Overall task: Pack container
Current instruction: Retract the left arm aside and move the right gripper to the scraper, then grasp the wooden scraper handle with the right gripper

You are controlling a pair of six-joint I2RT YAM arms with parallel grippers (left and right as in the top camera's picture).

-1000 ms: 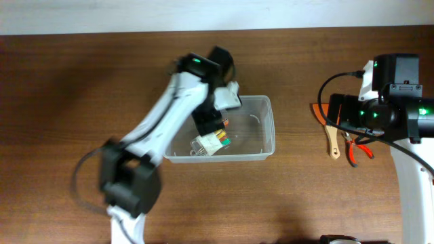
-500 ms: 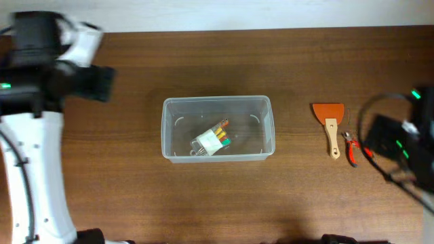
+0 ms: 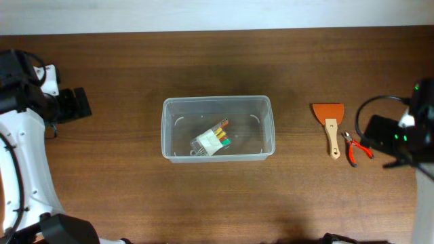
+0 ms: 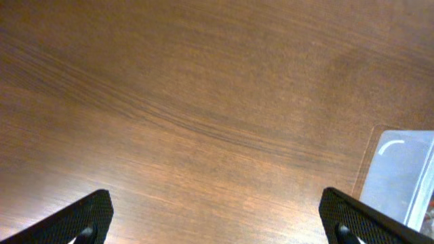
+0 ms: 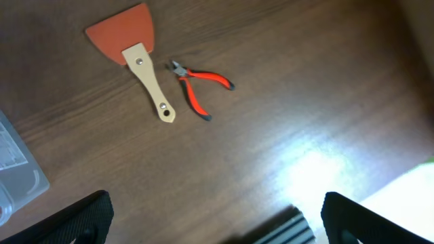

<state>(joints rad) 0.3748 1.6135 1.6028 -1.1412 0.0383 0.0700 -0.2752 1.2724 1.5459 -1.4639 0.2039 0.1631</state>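
Note:
The container [image 3: 217, 99], a clear rectangular tub, stands mid-table. Inside it lies a small clear pack with coloured pieces [image 3: 211, 140]. My left gripper [image 3: 80, 104] is far to the left of the tub, open and empty over bare wood [image 4: 217, 220]. A corner of the container shows at the right edge of the left wrist view [image 4: 401, 173]. My right gripper [image 3: 374, 133] is at the right side of the table, open and empty [image 5: 217, 220]. A corner of the container shows at the left edge of the right wrist view [image 5: 12, 166].
An orange scraper with a wooden handle [image 3: 330, 120] lies right of the tub, also in the right wrist view [image 5: 135, 54]. Red-handled pliers [image 3: 354, 147] lie beside it [image 5: 200, 85]. A dark ribbed object [image 5: 285, 229] sits below the right gripper.
My left arm has pulled out of the container and swung to the far left, leaving the pack in the tub. My right arm has drawn back towards the right edge.

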